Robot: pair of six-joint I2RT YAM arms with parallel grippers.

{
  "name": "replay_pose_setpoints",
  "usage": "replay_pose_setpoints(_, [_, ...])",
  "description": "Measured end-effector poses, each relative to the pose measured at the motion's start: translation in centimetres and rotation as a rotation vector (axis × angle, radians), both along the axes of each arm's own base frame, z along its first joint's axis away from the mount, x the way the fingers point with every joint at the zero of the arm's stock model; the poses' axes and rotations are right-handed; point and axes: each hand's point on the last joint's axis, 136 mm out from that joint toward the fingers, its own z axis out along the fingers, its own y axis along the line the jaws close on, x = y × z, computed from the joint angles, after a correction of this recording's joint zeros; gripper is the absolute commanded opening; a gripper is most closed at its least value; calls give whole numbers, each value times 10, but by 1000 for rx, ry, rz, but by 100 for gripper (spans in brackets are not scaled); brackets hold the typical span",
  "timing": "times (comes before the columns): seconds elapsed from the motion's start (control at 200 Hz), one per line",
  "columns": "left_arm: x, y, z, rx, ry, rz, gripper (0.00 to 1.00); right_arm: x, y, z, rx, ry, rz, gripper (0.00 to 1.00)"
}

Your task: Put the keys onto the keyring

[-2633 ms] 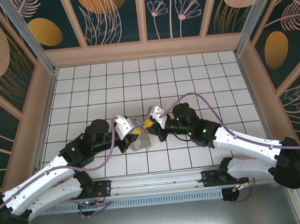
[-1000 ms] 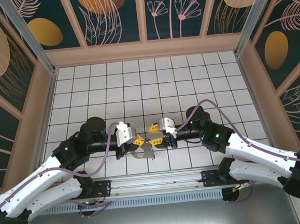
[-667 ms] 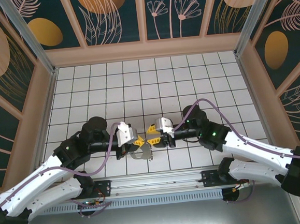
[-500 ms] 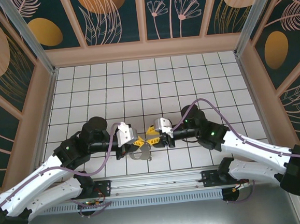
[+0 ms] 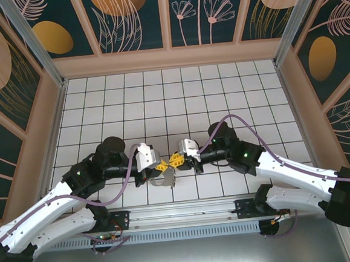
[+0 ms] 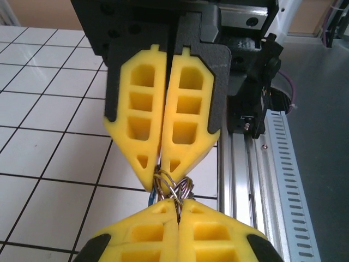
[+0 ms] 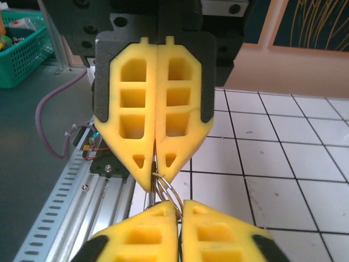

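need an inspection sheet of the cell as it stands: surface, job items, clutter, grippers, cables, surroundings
surface: white tiled table, no damage seen.
job's things: keyring, its silvery wire coils pinched between the two grippers' tips, a tan part hanging below them in the top view; key, a blue sliver beside the coils, rest hidden.
clutter: nothing seen.
grippers: left gripper and right gripper both shut, meeting tip to tip over the near tiles.
cables: purple cable arcs above the right arm; another runs along the left arm.
surroundings: floral wall panels; rail at the near edge; green basket off the table.
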Motion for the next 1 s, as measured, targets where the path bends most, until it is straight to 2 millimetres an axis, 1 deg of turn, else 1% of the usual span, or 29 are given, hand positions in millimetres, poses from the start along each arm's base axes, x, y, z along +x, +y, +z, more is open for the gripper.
replay_pose_setpoints(0.03, [1, 0, 0, 3, -2, 8, 0, 0, 0, 0, -1, -1, 0, 0])
replay_pose_setpoints(0.175, [9, 2, -2, 16, -17, 49, 0, 4, -1, -2, -12, -5, -22, 0])
replay_pose_setpoints(0.33, [19, 4, 1, 14, -43, 104, 21, 15, 0, 3, -17, -27, -82, 0])
replay_pose_setpoints(0.37, [22, 5, 2, 13, -48, 124, 24, 17, 0, 5, -21, -33, -99, 0])
replay_pose_setpoints(0.51, [33, 10, 0, 31, -70, 189, 28, 29, 0, 10, -50, -57, -166, 0])
replay_pose_setpoints(0.586, [40, 13, -2, 48, -85, 226, 28, 33, 4, 11, -73, -82, -196, 0])
replay_pose_setpoints(0.686, [47, 13, -2, 65, -99, 257, 28, 38, 11, 6, -126, -113, -230, 0])
replay_pose_setpoints(0.746, [50, 13, 0, 71, -106, 267, 28, 40, 17, 0, -167, -130, -244, 0])
replay_pose_setpoints(0.851, [53, 11, 1, 78, -117, 269, 24, 43, 23, -14, -235, -154, -263, 0])
replay_pose_setpoints(0.926, [55, 11, -2, 91, -120, 274, 23, 42, 22, -24, -278, -160, -269, 0])
replay_pose_setpoints(1.001, [56, 10, -5, 102, -117, 274, 23, 42, 21, -27, -294, -167, -272, 0])
